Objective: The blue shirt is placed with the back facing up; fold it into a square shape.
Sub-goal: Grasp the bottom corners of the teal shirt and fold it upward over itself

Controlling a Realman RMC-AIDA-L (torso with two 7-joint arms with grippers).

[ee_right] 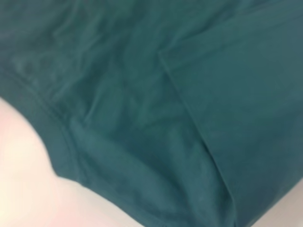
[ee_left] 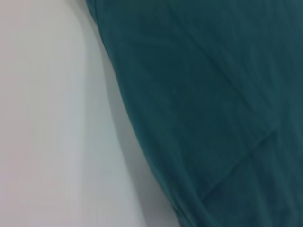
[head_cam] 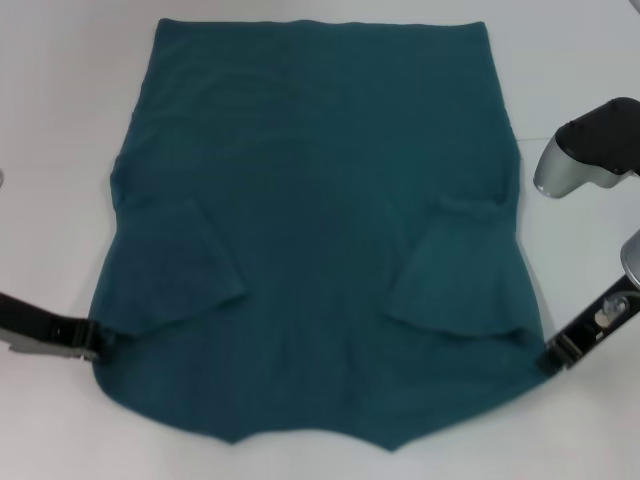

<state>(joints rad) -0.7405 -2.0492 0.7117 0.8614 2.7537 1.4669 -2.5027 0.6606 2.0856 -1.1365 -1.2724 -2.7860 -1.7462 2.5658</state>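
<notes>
The blue shirt (head_cam: 310, 230) lies spread flat on the white table (head_cam: 60, 120), covering most of its middle. Both short sleeves are folded inward onto the body of the shirt: one flap sits on the shirt's left half, the other on its right half. The straight hem forms the far edge of the shirt; the near edge is drawn out toward two corners, with a shallow scalloped dip between them.

The left end effector (head_cam: 92, 340) sits at the near left corner of the shirt, touching the fabric edge; it is clenched on the cloth. The right end effector (head_cam: 550, 355) sits at the near right corner of the shirt, also touching the edge; it is likewise clenched on the cloth.

The left wrist view shows the shirt's edge against bare table. The right wrist view shows a folded sleeve seam and the shirt's hemmed edge.
</notes>
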